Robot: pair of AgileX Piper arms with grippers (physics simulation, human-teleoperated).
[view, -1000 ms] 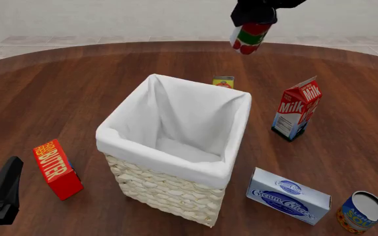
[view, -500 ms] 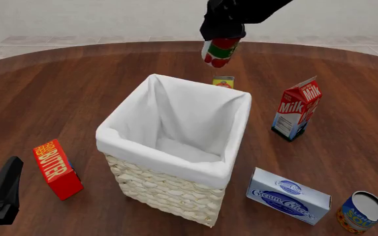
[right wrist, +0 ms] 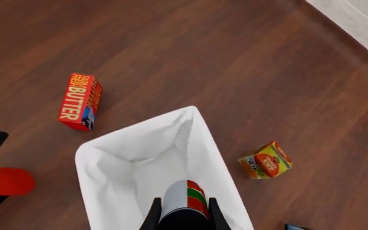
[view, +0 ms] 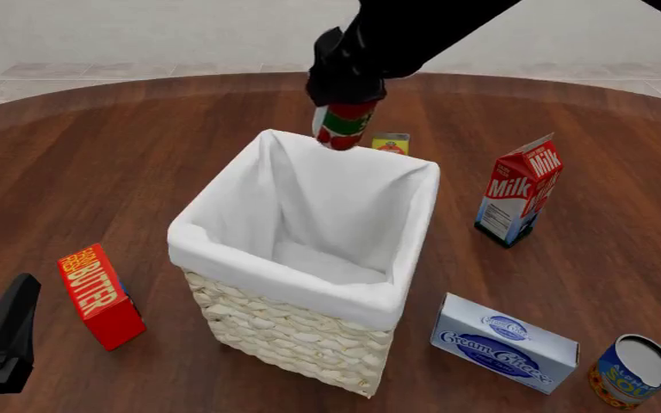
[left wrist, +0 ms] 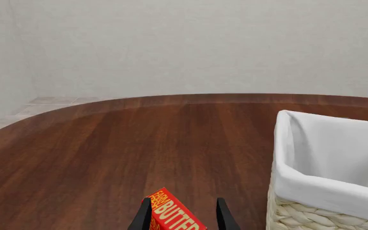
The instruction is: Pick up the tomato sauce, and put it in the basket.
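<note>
A round dark wooden table [view: 101, 163] carries the basket [view: 307, 327]. Above the basket's far rim, the right gripper [view: 346, 101] is clamped on the tomato sauce [view: 344, 125], held high for dropping in. The left gripper [left wrist: 182, 218] idles, fingers apart.

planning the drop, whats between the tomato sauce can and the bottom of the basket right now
Nothing: the front view shows the tomato sauce in the right gripper above the far rim of the basket, whose white liner looks empty. The right wrist view agrees.

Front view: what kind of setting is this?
Likely a simulated grocery-packing tabletop: round dark wooden table, large pale wicker basket with white cloth liner, red-and-white milk carton, blue-and-white cream cheese box. Plain wall behind.
</note>
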